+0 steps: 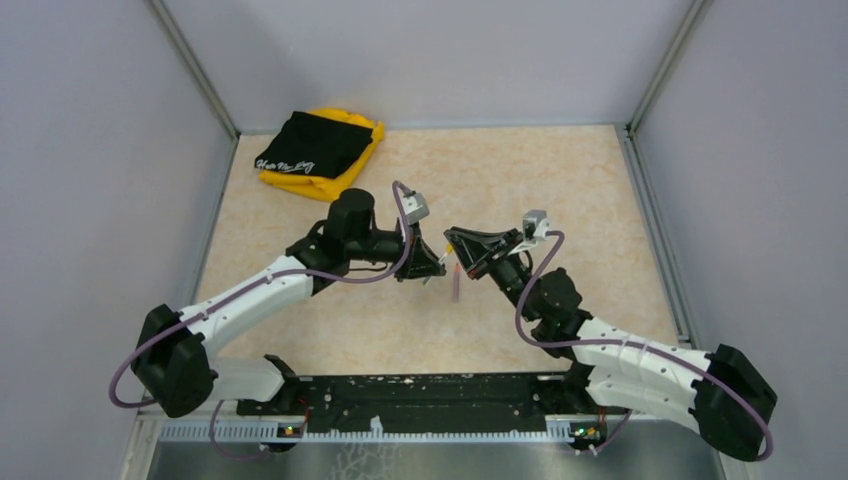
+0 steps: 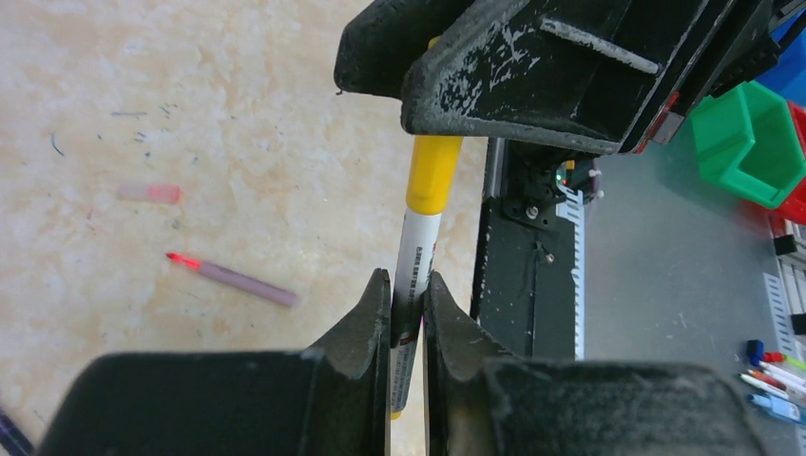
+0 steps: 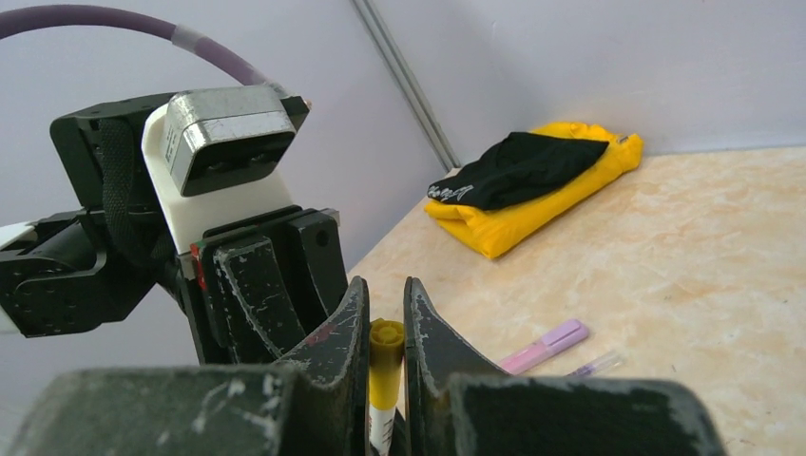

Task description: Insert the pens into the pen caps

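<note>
Left gripper point(image 2: 407, 285) clamps the white pen point(image 2: 415, 242) mid-barrel. Its far end sits in the orange-yellow cap point(image 2: 432, 171), pinched by the right gripper point(image 3: 385, 290). Beyond, a pinkish-red pen point(image 2: 238, 278) and pink cap point(image 2: 149, 193) lie apart on the counter point(image 2: 238, 95).

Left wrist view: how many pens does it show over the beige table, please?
3: a white pen held in the foreground; a red-tipped pen lying on the table; a dark blue pen partly in view at the lower left edge. Others may be hidden.
</note>
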Controlling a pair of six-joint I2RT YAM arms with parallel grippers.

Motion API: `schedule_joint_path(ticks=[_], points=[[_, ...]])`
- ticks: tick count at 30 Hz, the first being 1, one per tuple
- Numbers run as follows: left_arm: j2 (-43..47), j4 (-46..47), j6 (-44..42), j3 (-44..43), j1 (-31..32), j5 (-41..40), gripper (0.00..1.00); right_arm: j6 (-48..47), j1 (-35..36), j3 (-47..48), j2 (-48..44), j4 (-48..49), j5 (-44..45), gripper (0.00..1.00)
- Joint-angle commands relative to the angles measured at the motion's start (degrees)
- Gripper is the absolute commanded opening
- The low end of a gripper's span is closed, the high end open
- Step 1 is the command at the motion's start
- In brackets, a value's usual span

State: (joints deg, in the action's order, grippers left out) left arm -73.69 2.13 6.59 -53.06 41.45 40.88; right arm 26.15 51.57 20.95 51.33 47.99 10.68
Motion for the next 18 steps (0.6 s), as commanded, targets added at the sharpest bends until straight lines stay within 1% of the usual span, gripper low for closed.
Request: schedule_joint_path(ticks=[1,8,10,11,15,16,18], points=[[4.3,21.5,3.6,-4.5,-1.8,-3.4,0.00,2.6,8.5,-7.0,6.5,-15.2,-9.2,0.00],[4.7,22.7,4.7,-4.1,-2.9,-3.8,0.00,5.2,13.2,-10.2,9.0,-12.8,-5.8,0.00],[4.6,22.5,4.6,-4.0,-2.9,-4.0,0.00,5.6,13.3,-9.3,7.3,-14.5,-3.8,0.00],[4.4,22.2,4.2,-4.0,-3.0,-4.2,0.00,5.3,13.3,-8.0,5.7,-16.7,-2.2,0.00],[3.0,18.2,1.2,-5.7,-3.0,-5.3,0.00,1.4,11.4,2.4,-0.5,-31.8,5.1,0.00],[2.7,17.2,0.6,-6.0,-3.0,-5.6,0.00,0.6,10.2,5.0,-1.8,-35.2,5.9,0.03],[1.9,15.4,-1.0,-6.8,-3.0,-6.1,0.00,-0.6,7.7,9.4,-4.3,-38.4,6.7,0.14]])
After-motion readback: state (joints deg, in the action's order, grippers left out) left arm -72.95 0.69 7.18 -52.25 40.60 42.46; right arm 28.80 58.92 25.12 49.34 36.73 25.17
